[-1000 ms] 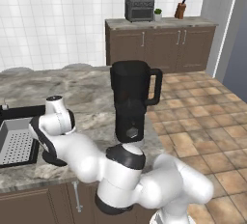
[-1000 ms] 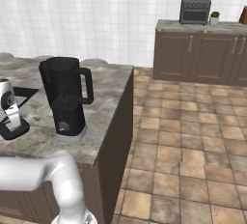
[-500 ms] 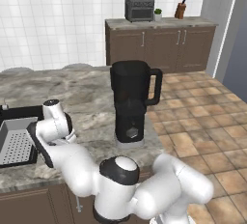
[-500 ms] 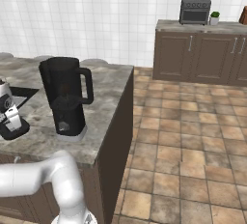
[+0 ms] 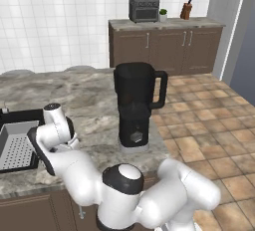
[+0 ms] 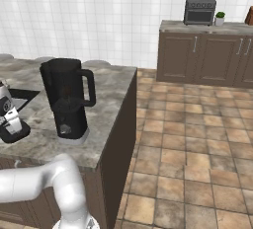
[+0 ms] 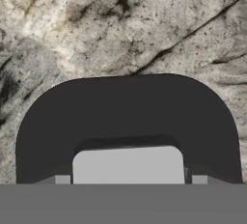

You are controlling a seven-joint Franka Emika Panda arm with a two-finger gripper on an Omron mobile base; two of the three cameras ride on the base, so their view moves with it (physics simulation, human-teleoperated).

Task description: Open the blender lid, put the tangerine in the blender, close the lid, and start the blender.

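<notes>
Lid removal is judged done: the blender lid (image 7: 128,117) is seen directly beneath the jaws, low over the counter (image 7: 120,25), away from the blender (image 5: 135,104). Whether the gripper (image 6: 13,124) is clamped on its grey cap cannot be told. Loading, closing and starting remain.

The blender (image 5: 135,105) stands on the counter (image 5: 89,93), with the sink (image 5: 17,145) to its left

A black disc with a light grey square cap, probably the blender lid (image 7: 128,117), is seen on the mottled grey-brown surface (image 7: 120,25). In the base views, the blender (image 5: 135,106) is rendered black with a grey foot.
</notes>
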